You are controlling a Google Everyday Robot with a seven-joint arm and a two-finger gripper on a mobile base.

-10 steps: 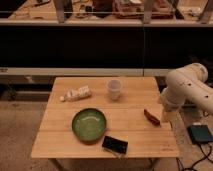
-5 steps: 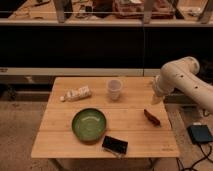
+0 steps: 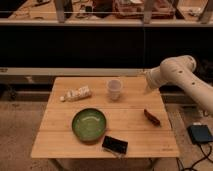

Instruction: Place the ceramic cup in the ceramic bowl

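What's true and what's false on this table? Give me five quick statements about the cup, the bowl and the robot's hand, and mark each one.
1. The ceramic cup sits in the ceramic bowl. False: it stands on the table behind the bowl, apart from it.
2. The bowl is empty. True.
3. The hand is on the cup. False: it is over the table's right rear corner, apart from the cup.
4. A black rectangular object lies near the front edge. True.
5. The white packet lies right of the cup. False: left.
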